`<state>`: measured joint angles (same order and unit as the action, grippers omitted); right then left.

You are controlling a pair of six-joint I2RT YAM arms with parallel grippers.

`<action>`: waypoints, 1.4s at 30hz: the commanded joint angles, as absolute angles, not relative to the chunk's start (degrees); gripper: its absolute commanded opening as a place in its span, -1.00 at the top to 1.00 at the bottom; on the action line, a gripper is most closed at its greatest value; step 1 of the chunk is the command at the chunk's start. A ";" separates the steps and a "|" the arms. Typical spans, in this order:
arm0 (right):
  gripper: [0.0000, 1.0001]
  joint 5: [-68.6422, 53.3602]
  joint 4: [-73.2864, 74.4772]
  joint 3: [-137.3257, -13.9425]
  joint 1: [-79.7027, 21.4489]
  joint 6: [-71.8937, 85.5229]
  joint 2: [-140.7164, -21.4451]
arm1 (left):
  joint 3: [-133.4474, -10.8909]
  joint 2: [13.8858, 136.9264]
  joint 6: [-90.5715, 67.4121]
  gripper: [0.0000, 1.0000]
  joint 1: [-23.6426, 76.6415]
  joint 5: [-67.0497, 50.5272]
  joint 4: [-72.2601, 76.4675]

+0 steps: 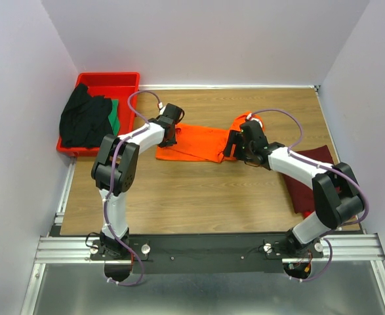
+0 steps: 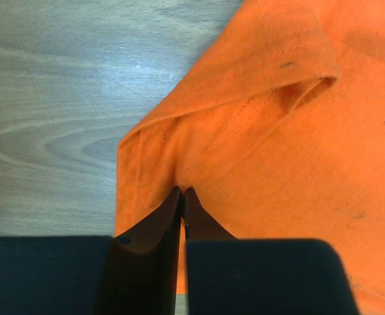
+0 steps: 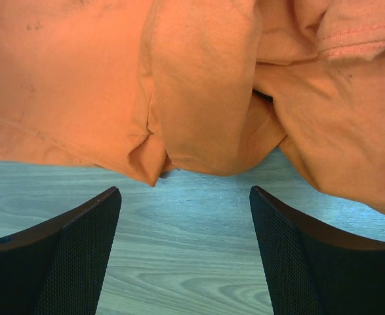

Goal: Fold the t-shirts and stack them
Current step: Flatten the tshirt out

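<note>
Orange t-shirt (image 1: 202, 143) is lying partly folded and a bit rumpled on the table (image 1: 179, 197), about mid-width and closer to the far edge than the near one. The overhead view is the only one that shows the whole layout. Both arms reach in to the shirt from opposite ends, and a maroon t-shirt (image 1: 310, 177) lies flat along the right edge, partly under the right arm.

The red tray (image 1: 107, 79) sits at the far left corner. Inside it, the black t-shirt (image 1: 84, 118) is heaped up and spills over the rim, and just a sliver of the green t-shirt (image 1: 115, 115) shows beside it.

The wrist cams give you the stuff the overhead can't (from above the fingers are basically hidden under the wrists). The left gripper (image 2: 182, 191) has its fingers pressed together, pinching the orange cloth just inside the shirt's left edge, with a crease running away from the tips and a folded-over sleeve beyond them. The right gripper (image 3: 184, 190) has its fingers spread wide apart over bare wood, right at the bunched hem on the shirt's right end. It holds nothing, and I can't see either finger touching the cloth.
</note>
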<state>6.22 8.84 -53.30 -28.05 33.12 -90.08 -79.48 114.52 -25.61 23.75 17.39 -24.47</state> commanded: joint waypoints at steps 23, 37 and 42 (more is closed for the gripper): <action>-0.71 11.95 8.44 -57.48 -28.48 32.78 -92.81 | -76.65 100.02 -23.20 1.00 18.46 4.41 -23.56; -0.43 16.70 8.88 -62.93 -28.48 33.31 -100.72 | -72.16 97.21 -22.59 1.00 16.79 -2.99 -20.48; 0.52 17.49 10.10 -62.75 -28.48 33.66 -98.62 | -72.07 96.42 -22.50 1.00 16.70 -3.60 -20.57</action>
<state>14.39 9.04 -61.36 -28.08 33.15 -100.09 -72.55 99.15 -23.33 17.19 -1.37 -21.87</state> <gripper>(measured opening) 0.444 0.009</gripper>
